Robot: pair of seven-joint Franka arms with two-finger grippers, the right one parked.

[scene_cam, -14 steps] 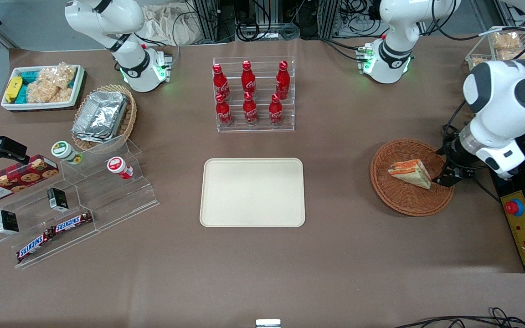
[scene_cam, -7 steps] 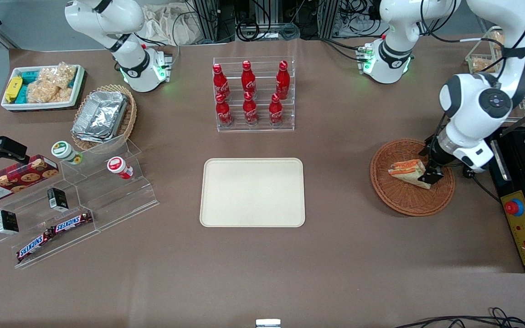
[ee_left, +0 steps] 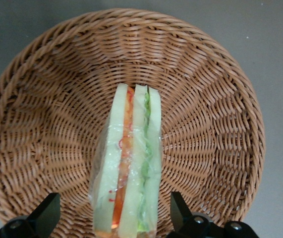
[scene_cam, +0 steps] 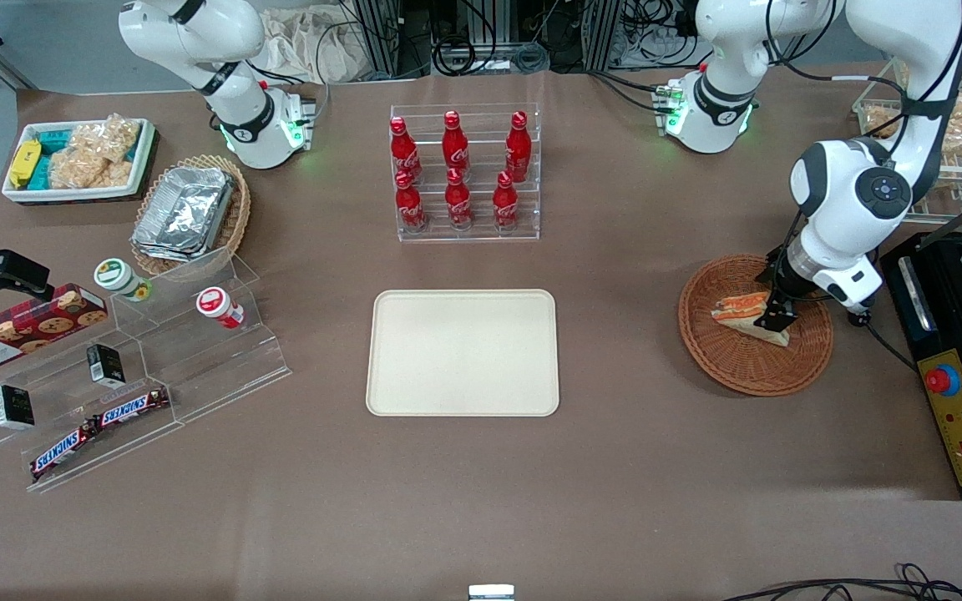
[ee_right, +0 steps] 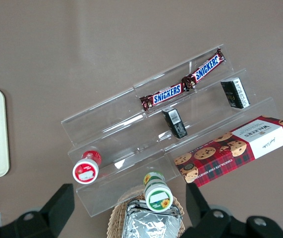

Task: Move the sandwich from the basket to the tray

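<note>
**Gripper brought down over the sandwich, grasp not yet made**

Front view: Over the last second the left arm has been swung in from the working arm's end of the bench, and the gripper (scene_cam: 776, 315) has been carried from the basket's edge to a spot directly above the sandwich (scene_cam: 740, 310). The sandwich itself has not been shifted; it lies in the basket (scene_cam: 731, 363), well apart from the tray (scene_cam: 463, 392), which sits near the middle of the bench, toward the parked arm's end from the basket. The approach is therefore judged nearly complete, with closing, lifting and carrying to the tray all left to do.

Left wrist view: The sandwich (ee_left: 127, 163) is seen standing on edge in the basket (ee_left: 42, 114), its cut face with orange, red and green layers turned up toward the camera. The gripper (ee_left: 114, 220) is spread wide, one finger (ee_left: 44, 215) on each side of the wedge, and clear wicker shows between each finger and the bread. Nothing is held. The wedge is lined up between the fingers, so a straight descent followed by closing is judged to be what is called for.
</note>
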